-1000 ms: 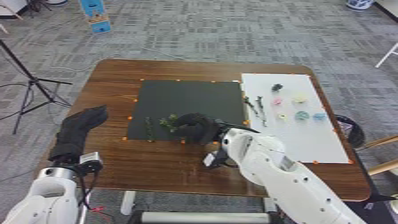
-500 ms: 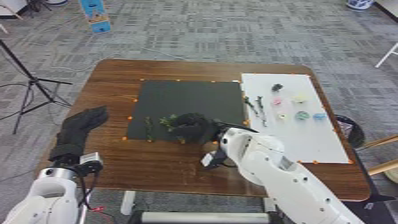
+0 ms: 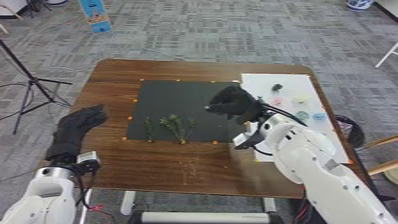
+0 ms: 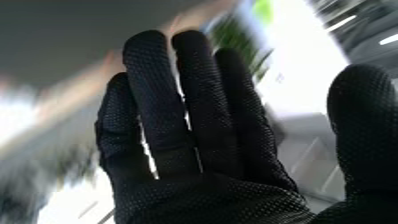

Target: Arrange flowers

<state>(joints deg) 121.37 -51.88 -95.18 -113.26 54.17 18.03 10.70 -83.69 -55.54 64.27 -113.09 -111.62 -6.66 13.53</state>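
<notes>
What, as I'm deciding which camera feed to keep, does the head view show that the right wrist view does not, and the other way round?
Head view: the left robot hand at the table's left side, the green stems on the black mat, and small pink, cream and blue flower heads on the white sheet.

Right wrist view: the glove's fine mesh up close, and a blurred green patch I can't identify.

Both: the right robot hand, its fingers partly curled.

The brown wooden table (image 3: 114, 95) carries 1 black mat (image 3: 178, 100), 1 white sheet (image 3: 298, 81) to its right, and small orange dots (image 3: 130, 118) around them.
</notes>
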